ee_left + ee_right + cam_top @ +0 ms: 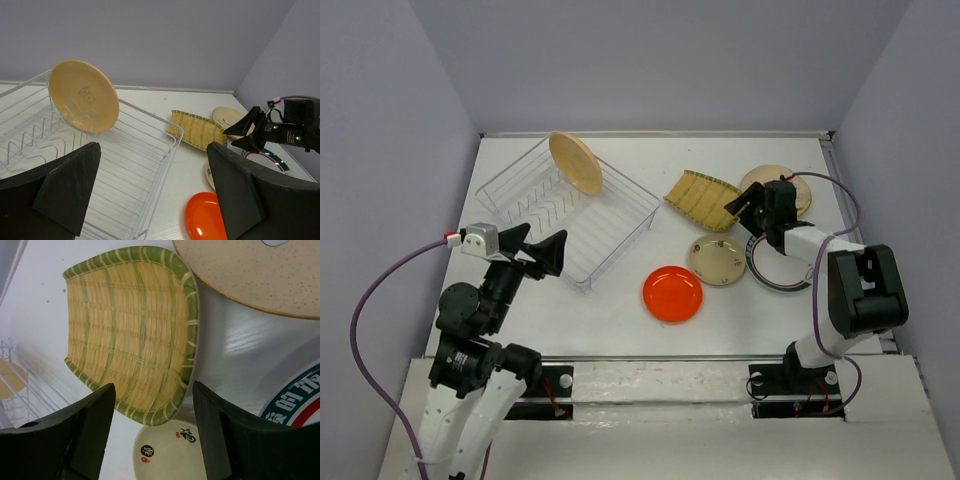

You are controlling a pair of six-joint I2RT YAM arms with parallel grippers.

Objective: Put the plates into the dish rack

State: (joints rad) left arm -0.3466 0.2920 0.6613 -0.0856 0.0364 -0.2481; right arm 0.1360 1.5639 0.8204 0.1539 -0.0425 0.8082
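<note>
- From above, the white wire dish rack [570,212] holds one peach plate [576,162] on edge.
- Left wrist: my left gripper [152,170] gapes empty, facing that rack.
- Right wrist: my right gripper [152,390] stands parted, gripping nothing. The ribbed, green-rimmed plate [130,330] shows between its jaws, and a speckled beige plate [250,275] is cut off above.

In the overhead view the right arm [840,290] covers only the upper right part of the rimmed plate [770,283], leaving most of it in view. The right tool [735,203] hides part of the speckled plate [765,177]. The right wrist view cuts the speckled plate at the top edge, the rimmed plate at the right edge, and the small marked plate [165,452] at the bottom. That plate's painted marks are too small to read. In the left wrist view a finger [245,200] of the left tool [152,147] hides part of the red plate [200,220], which the bottom edge also crops.
</note>
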